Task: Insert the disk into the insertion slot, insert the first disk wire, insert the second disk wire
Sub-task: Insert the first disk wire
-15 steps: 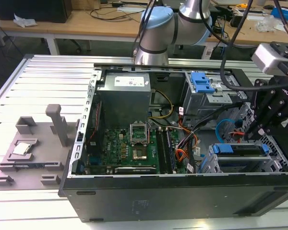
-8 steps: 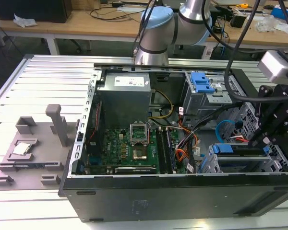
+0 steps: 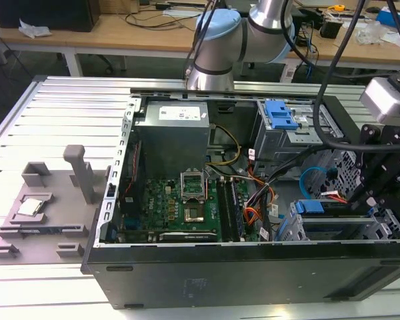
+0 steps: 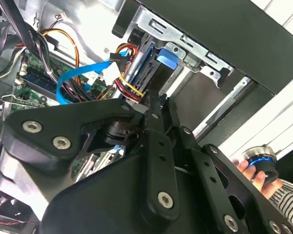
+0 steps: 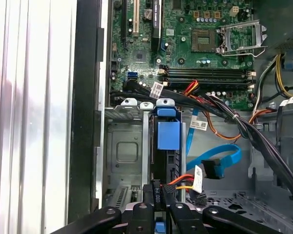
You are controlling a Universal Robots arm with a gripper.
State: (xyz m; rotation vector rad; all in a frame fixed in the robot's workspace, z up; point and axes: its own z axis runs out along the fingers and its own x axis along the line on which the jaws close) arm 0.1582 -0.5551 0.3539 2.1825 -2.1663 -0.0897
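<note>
You had the disk (image 5: 167, 135) already standing in its bay of the grey cage (image 5: 123, 152), at the corner of the case (image 3: 240, 280) on the exterior view's right. The gripper (image 5: 157, 196) sat right at the disk's end, clamped, as far as I could judge, on the black plug (image 5: 156, 190) of the first wire (image 5: 179, 180) (the one with orange and yellow strands). That plug looked light and hard, but its limp strands would tug sideways, so the plug's flat sides were the place to hold. The second wire (image 5: 225, 157), a thin flat light-blue ribbon, looped loose just beside the disk, its black end apart from it. Being springy and easily kinked, it wanted holding at that end.
</note>
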